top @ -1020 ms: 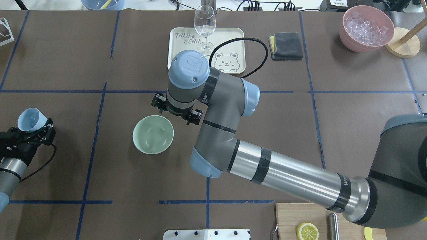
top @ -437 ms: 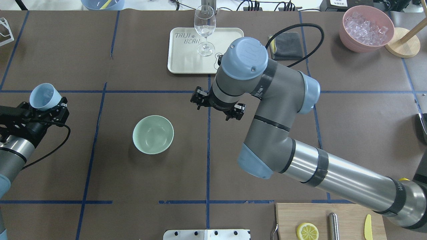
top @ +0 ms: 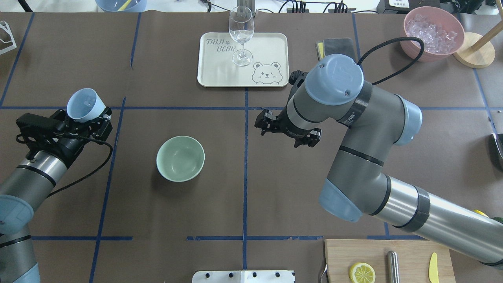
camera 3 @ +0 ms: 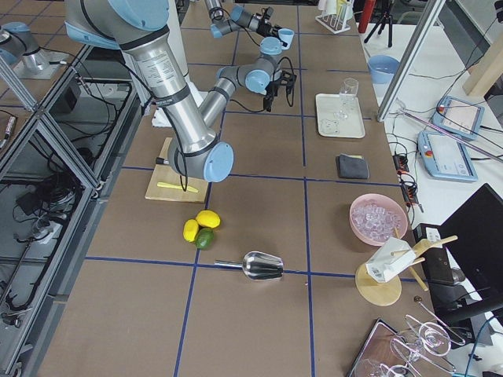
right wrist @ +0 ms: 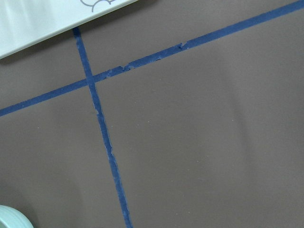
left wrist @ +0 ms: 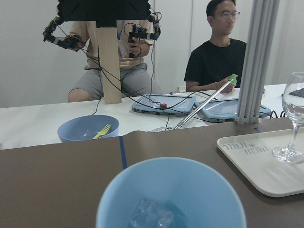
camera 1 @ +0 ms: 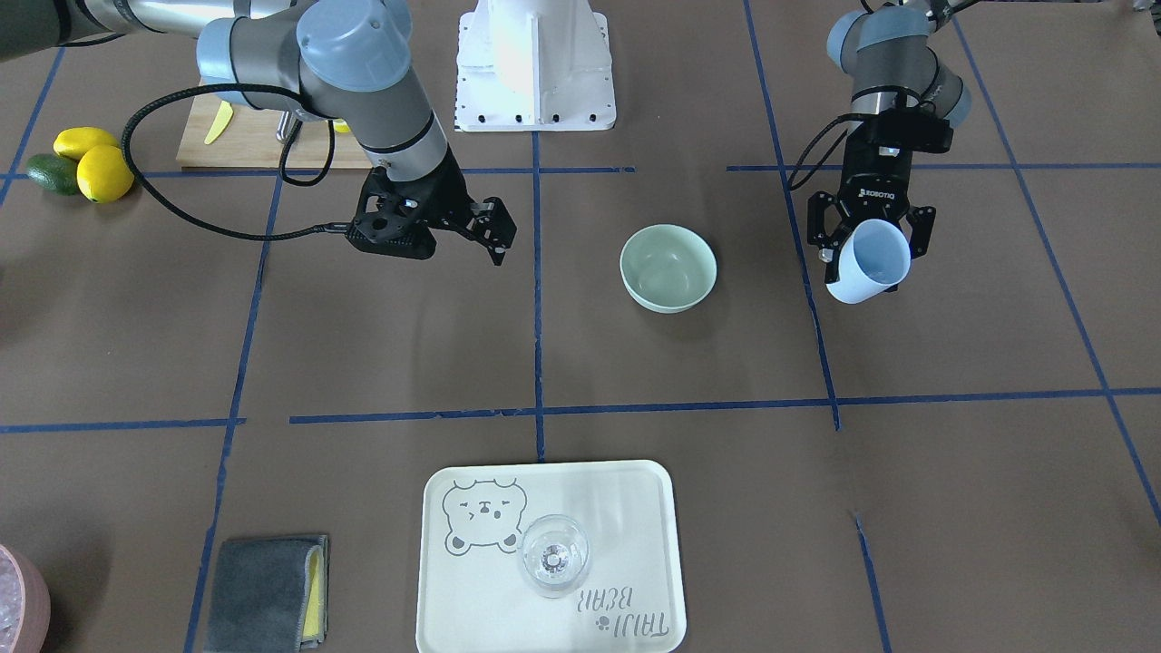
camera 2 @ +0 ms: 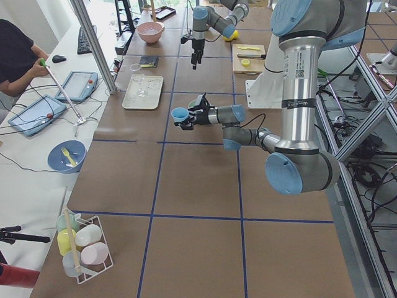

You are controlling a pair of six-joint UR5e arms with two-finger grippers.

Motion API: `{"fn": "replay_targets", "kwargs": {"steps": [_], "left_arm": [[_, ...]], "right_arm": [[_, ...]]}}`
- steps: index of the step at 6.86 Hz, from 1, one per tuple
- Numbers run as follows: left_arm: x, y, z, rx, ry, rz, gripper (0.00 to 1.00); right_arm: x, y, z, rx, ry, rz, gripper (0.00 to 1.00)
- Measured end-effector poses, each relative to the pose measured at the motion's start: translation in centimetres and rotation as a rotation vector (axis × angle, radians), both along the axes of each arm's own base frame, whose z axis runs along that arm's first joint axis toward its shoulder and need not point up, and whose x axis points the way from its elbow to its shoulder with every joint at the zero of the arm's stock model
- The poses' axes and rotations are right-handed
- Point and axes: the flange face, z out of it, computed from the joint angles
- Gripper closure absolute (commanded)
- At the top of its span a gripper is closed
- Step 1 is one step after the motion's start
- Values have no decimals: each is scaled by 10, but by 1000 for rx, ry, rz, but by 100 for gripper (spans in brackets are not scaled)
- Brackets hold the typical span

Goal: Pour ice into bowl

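Note:
The mint-green bowl (top: 180, 158) stands upright near the table's middle and looks empty; it also shows in the front view (camera 1: 668, 268). My left gripper (top: 85, 118) is shut on a light blue cup (top: 82, 104), held tilted above the table to the left of the bowl and apart from it. Clear ice (left wrist: 151, 214) lies in the bottom of the cup (left wrist: 171, 190). My right gripper (top: 286, 131) hangs open and empty right of the bowl. Only the bowl's rim (right wrist: 9, 216) shows in the right wrist view.
A cream tray (top: 220, 59) with a wine glass (top: 241, 35) stands at the back middle. A grey cloth (top: 334, 42) and a pink bowl of ice (top: 431, 31) are at the back right. A cutting board (top: 377, 259) with a lemon slice lies at the front right.
My right arm has swung to the right, away from the bowl. My left gripper has carried the cup forward and to the right, closer to the bowl.

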Motion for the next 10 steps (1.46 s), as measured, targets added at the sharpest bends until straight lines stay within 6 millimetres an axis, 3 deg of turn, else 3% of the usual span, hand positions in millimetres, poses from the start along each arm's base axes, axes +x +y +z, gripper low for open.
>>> {"fn": "replay_targets", "kwargs": {"steps": [1, 3, 5, 8, 10], "left_arm": [[9, 0, -5, 8, -59, -27, 100], [47, 12, -22, -8, -225, -76, 100], [76, 37, -28, -3, -359, -89, 100], [119, 69, -64, 69, -654, -107, 100], [123, 71, -75, 160, -929, -135, 100]], "right_arm": [[9, 4, 4, 12, -7, 3, 0], [32, 17, 16, 44, -50, 2, 0], [49, 27, 29, 51, -63, 1, 0], [53, 31, 37, 47, -58, 0, 0], [52, 30, 39, 44, -52, 0, 0]]}}
